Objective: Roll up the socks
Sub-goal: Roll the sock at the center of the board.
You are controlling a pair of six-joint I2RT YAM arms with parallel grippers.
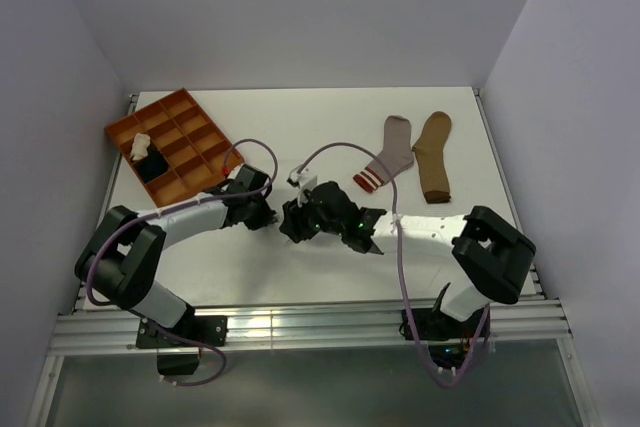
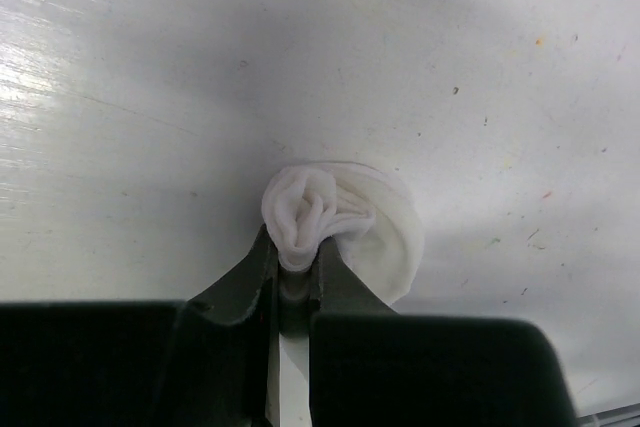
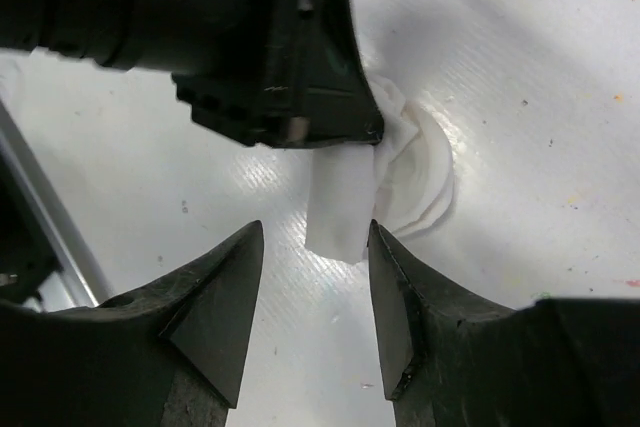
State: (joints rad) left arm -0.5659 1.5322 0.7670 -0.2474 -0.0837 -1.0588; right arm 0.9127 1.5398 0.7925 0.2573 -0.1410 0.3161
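A plain white sock [image 2: 345, 217], rolled into a bundle, lies on the white table. My left gripper [image 2: 297, 250] is shut on a fold at the bundle's near edge. In the right wrist view the white sock [image 3: 418, 172] shows beside the left gripper's black body [image 3: 270, 47], with a flat white end [image 3: 335, 209] sticking out towards me. My right gripper [image 3: 312, 235] stands open just in front of that end, with only a slight gap to the right finger. In the top view both grippers meet at mid-table, left gripper [image 1: 270, 215] and right gripper [image 1: 297, 221], hiding the white sock.
A grey sock with a red-striped cuff [image 1: 388, 157] and a tan sock [image 1: 434, 157] lie flat at the back right. The orange compartment tray [image 1: 190, 112] stands at the back left with a cream sock [image 1: 139, 144] and a black sock [image 1: 154, 164] in it.
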